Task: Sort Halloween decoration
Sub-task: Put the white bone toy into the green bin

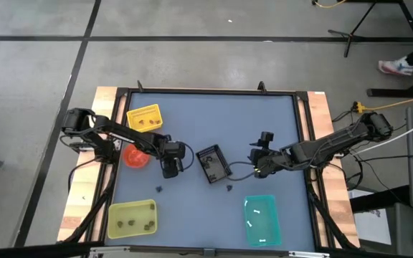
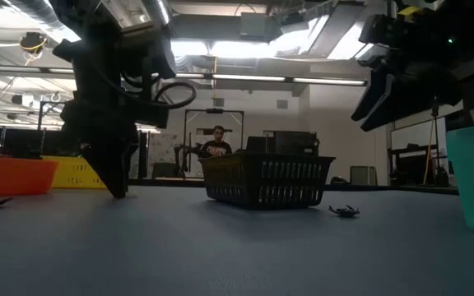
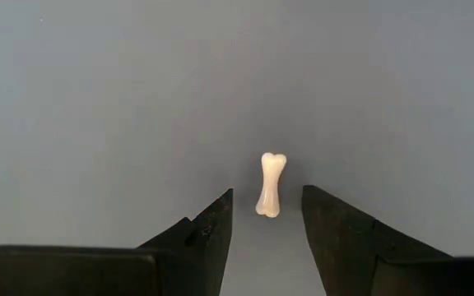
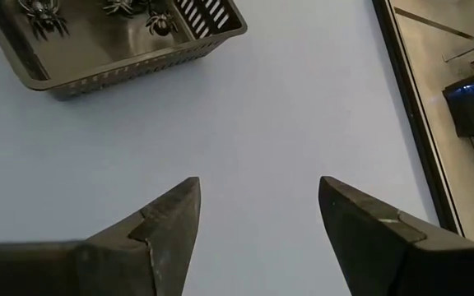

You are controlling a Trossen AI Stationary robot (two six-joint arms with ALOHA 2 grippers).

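Blue-grey table (image 1: 214, 122): spiders (image 4: 44, 15) in black basket (image 4: 122, 62); both end effectors spread, empty.

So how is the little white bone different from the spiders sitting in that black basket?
The bone is white, smooth and knobbed at both ends; the spiders are dark and leggy. The bone lies alone on the bare table, just ahead of the left gripper, whose fingers are open. The spiders lie together inside the black basket, beyond the open right gripper. Both are tiny trinkets.
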